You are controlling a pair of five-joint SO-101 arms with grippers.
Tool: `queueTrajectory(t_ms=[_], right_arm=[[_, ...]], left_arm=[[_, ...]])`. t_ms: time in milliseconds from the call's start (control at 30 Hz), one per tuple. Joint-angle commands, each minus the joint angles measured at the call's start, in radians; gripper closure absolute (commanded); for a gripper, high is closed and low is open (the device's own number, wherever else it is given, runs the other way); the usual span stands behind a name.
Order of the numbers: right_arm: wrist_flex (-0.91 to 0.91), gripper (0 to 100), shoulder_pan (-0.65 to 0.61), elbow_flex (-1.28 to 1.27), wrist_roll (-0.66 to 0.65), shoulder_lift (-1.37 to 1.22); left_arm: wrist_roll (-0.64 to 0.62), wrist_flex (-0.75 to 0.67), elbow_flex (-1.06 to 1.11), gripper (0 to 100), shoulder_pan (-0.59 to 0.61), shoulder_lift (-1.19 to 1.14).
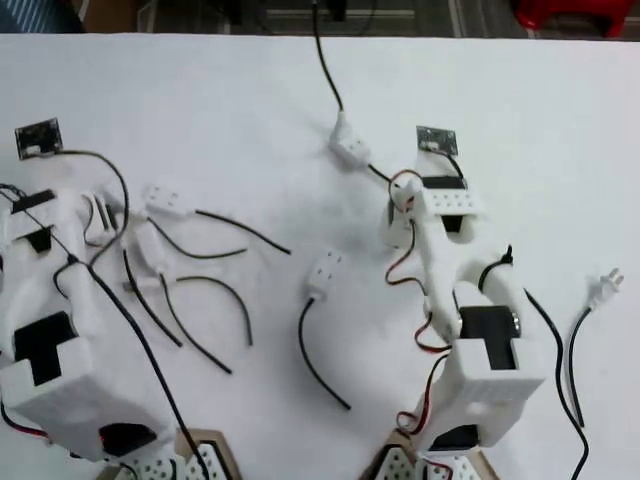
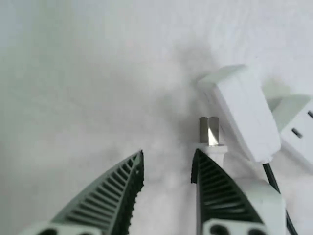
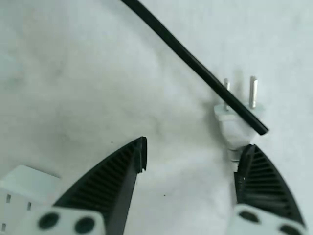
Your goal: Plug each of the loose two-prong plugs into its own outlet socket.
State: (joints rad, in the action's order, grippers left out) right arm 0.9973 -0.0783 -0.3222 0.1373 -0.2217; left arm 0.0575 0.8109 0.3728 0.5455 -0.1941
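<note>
Obs: left gripper (image 2: 167,156) is spread open with nothing between the fingers, low over the table (image 2: 73,73) near its left edge. A white plug (image 2: 211,137) lies just outside one fingertip, touching it or nearly so, with its prongs pointing away from the gripper. Just beside it is a white socket block (image 2: 242,110) with a lead, and a second socket block (image 2: 296,129) lies just past that. Judgement: the fingers straddle bare table rather than the plug, so the grip needs a sideways shift before closing. The plug lying alongside the block suggests this pair is the one to mate here. The right gripper (image 3: 195,147) is likewise wide open and empty, toward the middle of the far edge. Another plug (image 3: 234,125) lies just beyond one fingertip, prongs away from the gripper, and a black cable (image 3: 195,63) crosses over its body. A socket corner (image 3: 14,196) shows behind the other finger. Judgement: the cable on top may get pinched or dragged along when the fingers close. In the high view a third plug (image 1: 605,288) sits on its black lead near the right edge, well apart from any socket. A lone socket (image 1: 322,272) is near the table's middle, and another socket (image 1: 168,200) lies toward the left edge among loose black leads. I cannot confirm that any plug is seated, so I judge the task to be at an early stage.
</note>
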Motion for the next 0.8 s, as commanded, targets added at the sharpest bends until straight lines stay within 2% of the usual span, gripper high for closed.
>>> queueTrajectory(t_ms=[0,200,400,767], right_arm=[[-0.01,70.0,-0.005,0.003,-0.002,0.048],[-0.01,70.0,-0.005,0.003,-0.002,0.048],[-0.01,70.0,-0.004,0.002,-0.002,0.047],[-0.015,70.0,-0.005,0.018,-0.002,-0.018]], left_arm=[[-0.043,0.02,-0.031,83,-0.007,0.079],[-0.061,0.006,0.094,83,-0.09,0.231],[-0.061,-0.167,0.198,83,-0.116,0.213],[-0.092,0.018,-0.057,83,-0.105,-0.008]])
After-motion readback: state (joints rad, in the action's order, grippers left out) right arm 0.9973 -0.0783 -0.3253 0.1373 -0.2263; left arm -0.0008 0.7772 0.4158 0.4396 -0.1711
